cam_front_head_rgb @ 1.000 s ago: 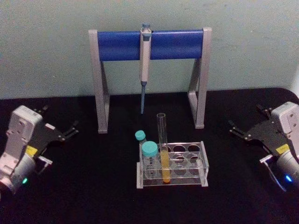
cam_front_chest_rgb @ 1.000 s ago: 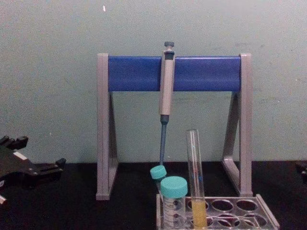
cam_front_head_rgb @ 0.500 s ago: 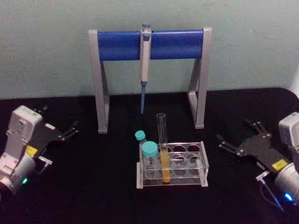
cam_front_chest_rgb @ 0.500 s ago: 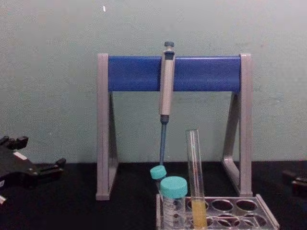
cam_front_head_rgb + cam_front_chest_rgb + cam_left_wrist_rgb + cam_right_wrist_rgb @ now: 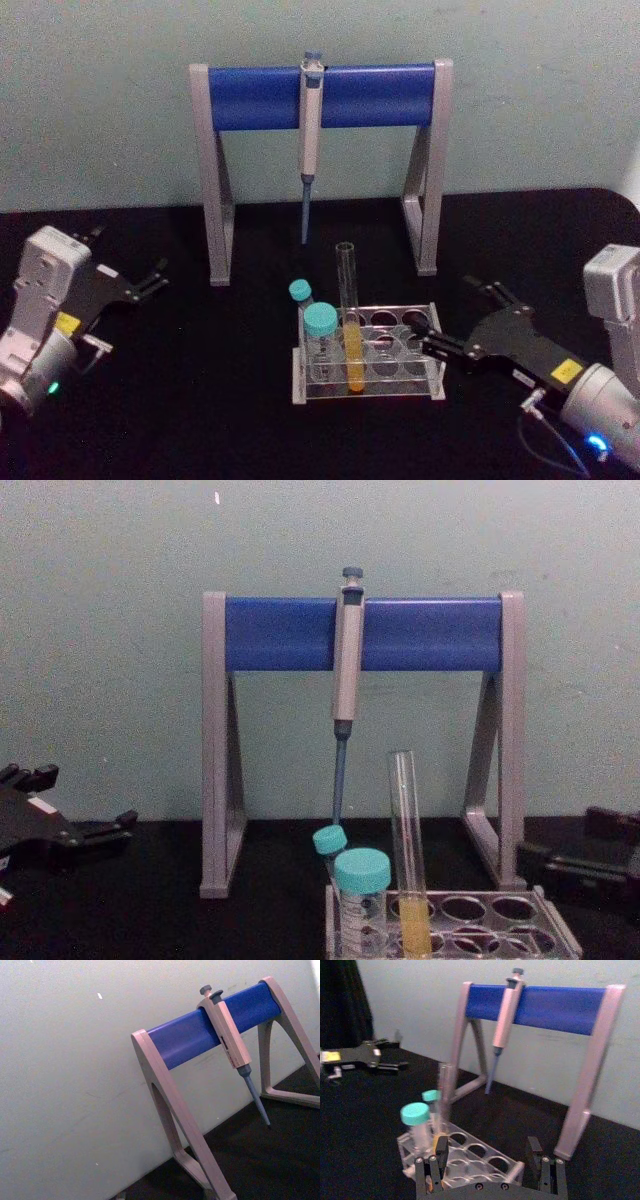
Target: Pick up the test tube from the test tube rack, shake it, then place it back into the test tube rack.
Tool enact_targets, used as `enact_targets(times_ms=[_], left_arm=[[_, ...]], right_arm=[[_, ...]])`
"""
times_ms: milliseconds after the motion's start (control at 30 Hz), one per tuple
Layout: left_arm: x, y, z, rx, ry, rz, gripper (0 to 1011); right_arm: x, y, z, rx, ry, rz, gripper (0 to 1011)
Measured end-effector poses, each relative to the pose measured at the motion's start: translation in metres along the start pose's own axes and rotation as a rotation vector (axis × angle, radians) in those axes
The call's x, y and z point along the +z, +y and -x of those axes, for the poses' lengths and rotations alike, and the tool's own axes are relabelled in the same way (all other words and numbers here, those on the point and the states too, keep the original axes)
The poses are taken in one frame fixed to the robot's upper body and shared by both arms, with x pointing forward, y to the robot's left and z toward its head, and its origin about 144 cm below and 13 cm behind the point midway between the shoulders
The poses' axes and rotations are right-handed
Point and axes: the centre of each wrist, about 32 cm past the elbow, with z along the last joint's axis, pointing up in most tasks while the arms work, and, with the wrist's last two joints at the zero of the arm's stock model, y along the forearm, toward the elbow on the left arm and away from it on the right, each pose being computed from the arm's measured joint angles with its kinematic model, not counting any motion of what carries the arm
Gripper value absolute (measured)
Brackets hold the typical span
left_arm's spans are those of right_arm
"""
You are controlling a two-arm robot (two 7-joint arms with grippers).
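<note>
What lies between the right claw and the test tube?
Head view: empty holes of the test tube rack separate the open right claw, at the rack's right end, from the test tube.

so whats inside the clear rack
The rack holds a tall open tube of yellow-orange liquid and two teal-capped tubes; other holes look empty. The front capped one hides the rear one's contents.

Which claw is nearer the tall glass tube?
Right. The right claw is at the rack's right end, near the tube; the left claw sits far off to its left.

Clear test tube (image 5: 347, 285) with yellow-orange liquid (image 5: 353, 357), teal-capped tubes (image 5: 320, 322), blue-and-grey stand (image 5: 260, 97)
</note>
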Motion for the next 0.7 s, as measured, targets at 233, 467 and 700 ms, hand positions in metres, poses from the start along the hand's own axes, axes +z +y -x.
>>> enact_targets(times_ms=[233, 467, 700], left_arm=[[0.000, 0.000, 0.000, 0.000, 0.000, 0.000, 1001], [0.000, 0.000, 0.000, 0.000, 0.000, 0.000, 1001], [0.000, 0.000, 0.000, 0.000, 0.000, 0.000, 1001]], right_arm=[[0.007, 0.011, 0.001, 0.072, 0.029, 0.013, 1000], [0.017, 0.025, 0.000, 0.144, 0.048, 0.035, 1000], [0.022, 0.045, -0.003, 0.176, 0.069, 0.055, 1000]])
